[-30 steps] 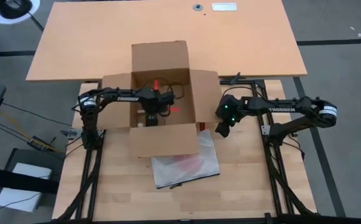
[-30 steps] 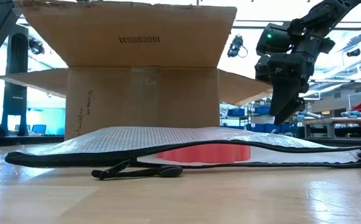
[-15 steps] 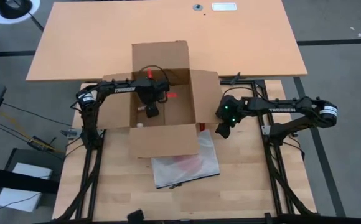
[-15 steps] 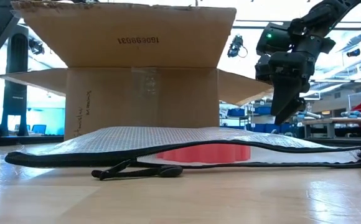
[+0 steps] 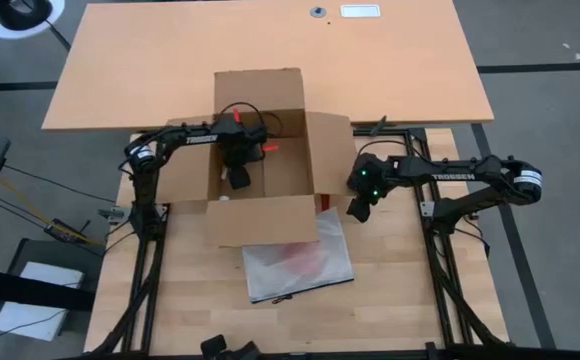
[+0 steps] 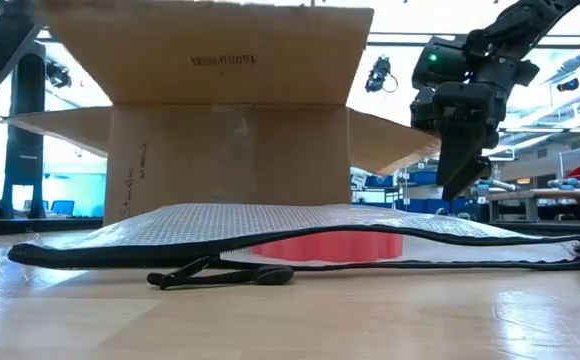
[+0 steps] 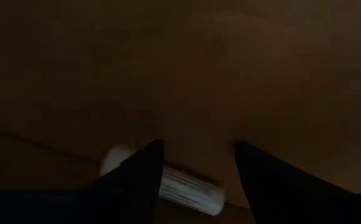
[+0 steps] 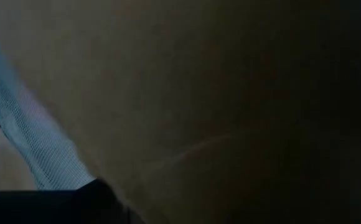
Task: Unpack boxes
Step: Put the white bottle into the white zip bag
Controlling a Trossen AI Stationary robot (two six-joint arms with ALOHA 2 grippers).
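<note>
While the left hand hangs inside the open carton, fingers wide and empty over a pale cylinder, it sits farther from the near flap than a second ago. Carton lies mid-desk; walls crowd the reach. Right hand waits beside its right wall, open.

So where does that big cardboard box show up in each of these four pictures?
High view: the cardboard box sits mid-table, flaps spread, the left gripper inside.
Low view: it fills the upper left, behind the mesh zip bag.
Left wrist view: its dim inner floor fills the picture.
Right wrist view: its brown wall fills most.
Shared landmark: the mesh zip bag.
</note>
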